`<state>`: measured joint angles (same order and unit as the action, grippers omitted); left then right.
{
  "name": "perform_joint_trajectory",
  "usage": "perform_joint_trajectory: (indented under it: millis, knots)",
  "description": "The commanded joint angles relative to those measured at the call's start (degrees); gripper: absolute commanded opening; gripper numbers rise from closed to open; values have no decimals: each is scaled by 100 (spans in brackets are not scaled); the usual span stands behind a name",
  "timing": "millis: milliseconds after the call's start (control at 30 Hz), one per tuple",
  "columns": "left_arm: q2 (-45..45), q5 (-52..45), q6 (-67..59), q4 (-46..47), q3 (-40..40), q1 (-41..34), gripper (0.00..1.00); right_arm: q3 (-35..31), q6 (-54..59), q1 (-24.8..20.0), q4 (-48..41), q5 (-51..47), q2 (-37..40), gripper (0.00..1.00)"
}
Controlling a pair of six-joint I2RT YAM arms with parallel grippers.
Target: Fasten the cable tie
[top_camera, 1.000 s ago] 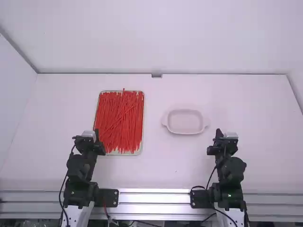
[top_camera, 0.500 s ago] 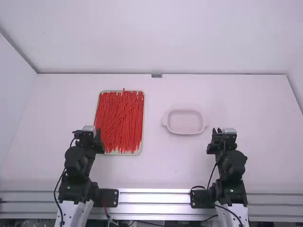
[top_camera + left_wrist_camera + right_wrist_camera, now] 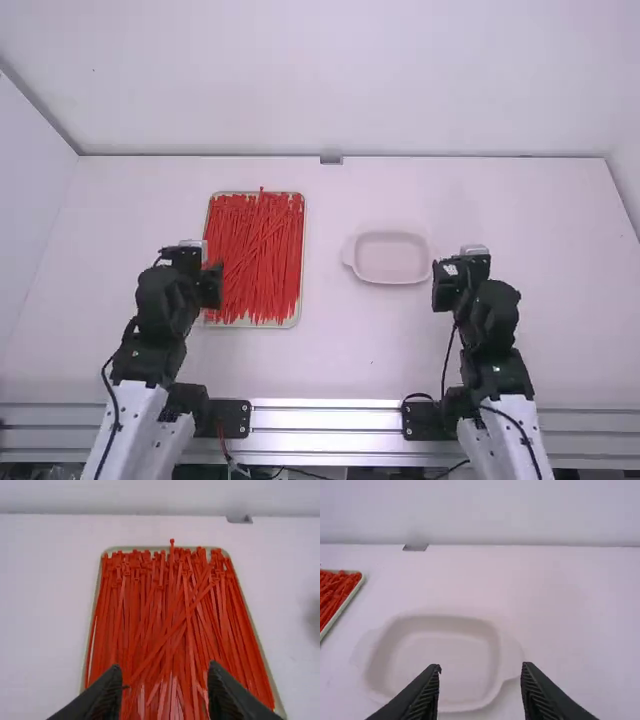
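Left gripper [image 3: 164, 667] hovers by tray [image 3: 93, 625] heaped with red cable ties [image 3: 170, 610].

The high camera looked forward and down over the whole white desk [image 3: 520, 210]. The left wrist camera faced lengthwise, close over the flat rectangular tray of red plastic cable ties [image 3: 170, 630]. The right wrist camera, close to the shallow white dish [image 3: 432, 652] beside that tray, caught the tray's corner too.

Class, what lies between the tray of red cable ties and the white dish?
Only bare white table, plain in the high view, separates the tray holding the cable ties from the dish.
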<state>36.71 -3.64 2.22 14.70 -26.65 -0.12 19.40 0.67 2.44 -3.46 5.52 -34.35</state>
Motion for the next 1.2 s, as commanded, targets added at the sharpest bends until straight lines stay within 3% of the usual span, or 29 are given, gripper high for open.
perform_joint_trajectory:
  millis: [0,600,1167]
  knots:
    - [384,-136,97,103,-385,3,51,409,50,50,-26,136,-370,51]
    - [3011,-450,303,1164,-2337,2,84,1905,54,298,-351,599,-2838,84]
    - [4192,-589,394,1656,-3218,2,98,2598,78,400,-559,810,-3973,99]
